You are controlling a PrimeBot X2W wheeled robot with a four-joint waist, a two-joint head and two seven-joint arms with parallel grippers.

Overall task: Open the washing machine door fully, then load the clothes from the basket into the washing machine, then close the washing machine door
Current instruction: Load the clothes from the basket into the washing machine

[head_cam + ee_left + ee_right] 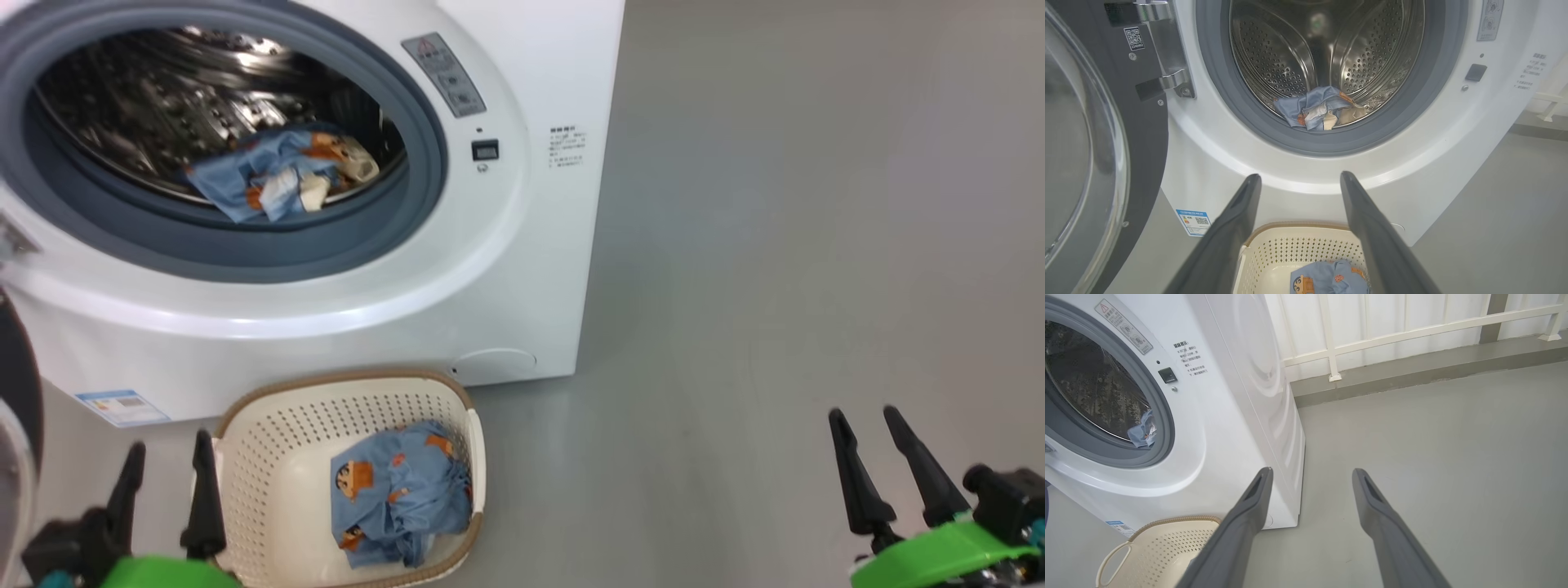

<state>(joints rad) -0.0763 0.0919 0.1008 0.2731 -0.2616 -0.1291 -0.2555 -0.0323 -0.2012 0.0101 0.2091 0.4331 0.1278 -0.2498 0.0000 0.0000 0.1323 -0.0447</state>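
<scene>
The white washing machine (506,269) stands with its door (1081,155) swung open to the left, dark rim and glass bulge toward me. One light blue garment (277,171) lies at the front of the steel drum (1327,53). Another of the clothes (400,494) sits bunched in the cream basket (277,465) on the floor before the machine. My left gripper (167,457) is open and empty just left of the basket rim. My right gripper (865,420) is open and empty over bare floor, well right of the machine.
A grey floor (816,245) spreads to the right of the machine. In the right wrist view a white railing (1412,330) and a low kerb run along the back. A blue label (121,407) marks the machine's lower left corner.
</scene>
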